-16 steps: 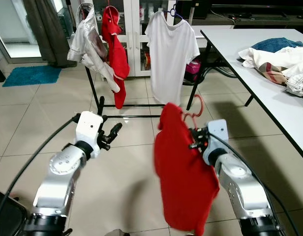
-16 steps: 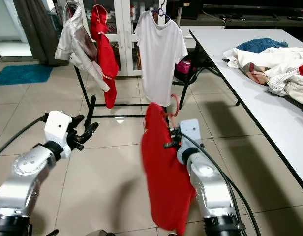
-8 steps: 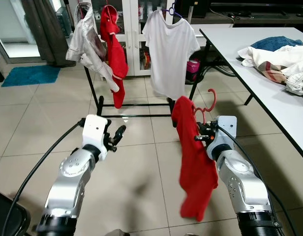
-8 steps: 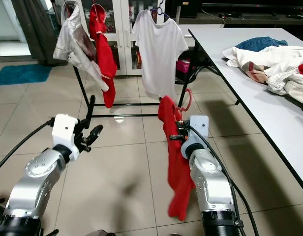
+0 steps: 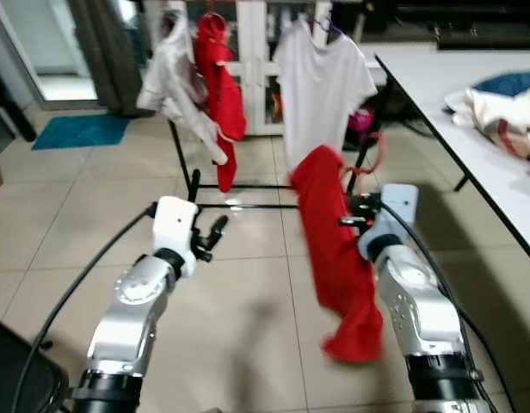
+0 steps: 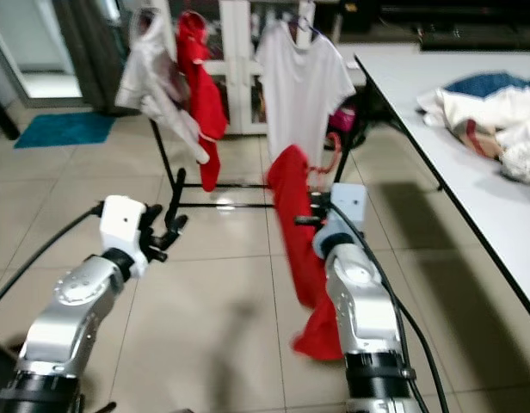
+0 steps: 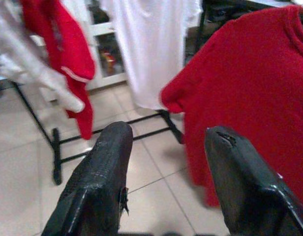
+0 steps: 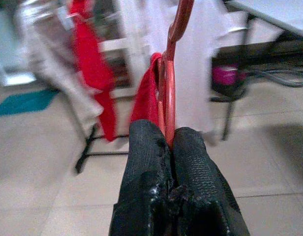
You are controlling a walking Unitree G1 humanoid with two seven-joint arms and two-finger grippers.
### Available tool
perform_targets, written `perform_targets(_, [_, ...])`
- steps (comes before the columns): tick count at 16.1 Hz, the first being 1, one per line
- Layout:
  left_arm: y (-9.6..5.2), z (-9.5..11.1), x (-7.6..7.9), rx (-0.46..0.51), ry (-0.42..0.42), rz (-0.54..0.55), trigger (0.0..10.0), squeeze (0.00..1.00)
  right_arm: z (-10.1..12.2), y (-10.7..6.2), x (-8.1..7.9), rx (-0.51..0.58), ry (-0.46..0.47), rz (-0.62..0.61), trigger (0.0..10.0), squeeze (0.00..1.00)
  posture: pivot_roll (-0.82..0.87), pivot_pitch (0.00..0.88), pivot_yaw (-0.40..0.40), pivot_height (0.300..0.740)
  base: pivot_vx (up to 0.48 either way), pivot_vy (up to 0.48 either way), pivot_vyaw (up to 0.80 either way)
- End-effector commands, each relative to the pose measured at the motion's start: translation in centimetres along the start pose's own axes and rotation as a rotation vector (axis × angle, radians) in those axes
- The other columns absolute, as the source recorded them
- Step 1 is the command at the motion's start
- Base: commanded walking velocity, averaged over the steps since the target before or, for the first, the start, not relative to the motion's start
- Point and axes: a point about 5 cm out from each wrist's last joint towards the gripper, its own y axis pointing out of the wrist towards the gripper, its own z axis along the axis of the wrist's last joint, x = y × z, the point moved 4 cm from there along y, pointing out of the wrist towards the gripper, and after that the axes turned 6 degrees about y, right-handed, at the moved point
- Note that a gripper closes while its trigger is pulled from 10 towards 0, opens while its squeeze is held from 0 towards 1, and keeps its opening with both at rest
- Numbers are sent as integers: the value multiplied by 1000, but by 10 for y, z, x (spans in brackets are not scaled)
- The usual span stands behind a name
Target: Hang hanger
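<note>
Fingers of the right gripper (image 8: 166,142) pinch the red hanger (image 8: 169,83), red shirt (image 5: 334,241) dangling off it above bare tiles; left gripper (image 7: 166,147) gapes empty; clothes rack (image 5: 248,185) stands farther off; white table (image 5: 471,146) edges the right.

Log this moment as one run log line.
right gripper shut on red hanger with red shirt | left gripper open, empty | clothes rack ahead

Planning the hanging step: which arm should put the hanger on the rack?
Right. Its gripper is shut on the red hanger carrying the shirt; the left gripper is open and empty.
</note>
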Motion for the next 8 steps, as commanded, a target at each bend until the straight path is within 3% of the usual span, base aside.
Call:
perform_targets(1, [0, 3, -1, 6, 7, -1, 10000, 0, 13, -1, 6, 88, -42, -61, 10000, 0, -90, 0, 58, 740, 277, 0, 0])
perform_targets(5, [3, 5, 0, 19, -6, 9, 10000, 0, 6, 2, 2, 45, -25, -28, 10000, 0, -90, 0, 42, 740, 280, 0, 0])
perform_targets(8, [1, 7, 1, 34, -17, 10, 10000, 0, 8, 0, -8, 48, 52, 55, 10000, 0, -79, 0, 44, 740, 280, 0, 0])
